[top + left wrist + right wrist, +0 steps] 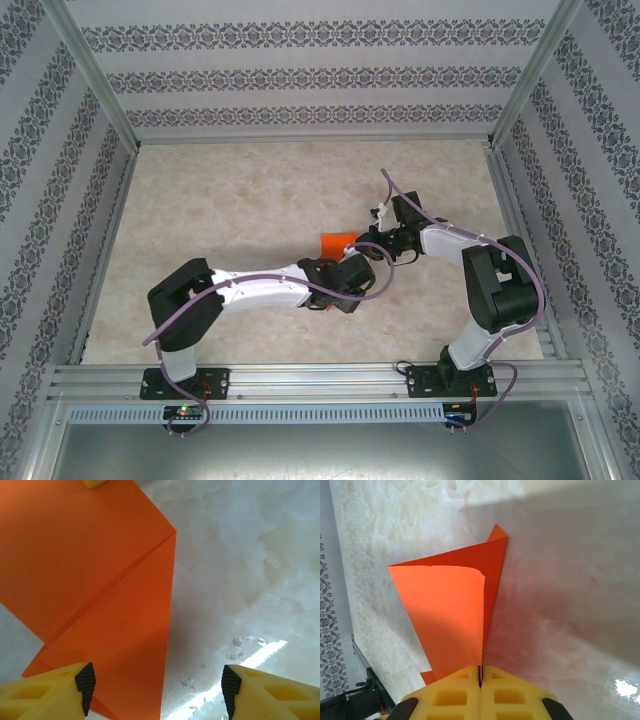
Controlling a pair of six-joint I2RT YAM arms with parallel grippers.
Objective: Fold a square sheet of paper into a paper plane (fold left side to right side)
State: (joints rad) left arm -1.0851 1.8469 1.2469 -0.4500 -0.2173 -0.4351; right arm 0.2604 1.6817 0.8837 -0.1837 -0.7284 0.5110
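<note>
Mid-frame, our right gripper (480, 672) pinches the square sheet of paper (445, 615) mid-fold; left gripper (157, 685) stands spread; next we should flatten the crease.

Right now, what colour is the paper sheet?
The paper sheet is plain bright orange-red, with no markings. The left wrist view shows it best.

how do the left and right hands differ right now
The left hand is open, fingers wide apart; the right hand is shut, fingers pressed together. The left hand grips nothing, one finger over the paper, the other over bare table; the right hand's tips meet the paper's edge, pinching or not I can't tell. Both have yellow fingers.
</note>
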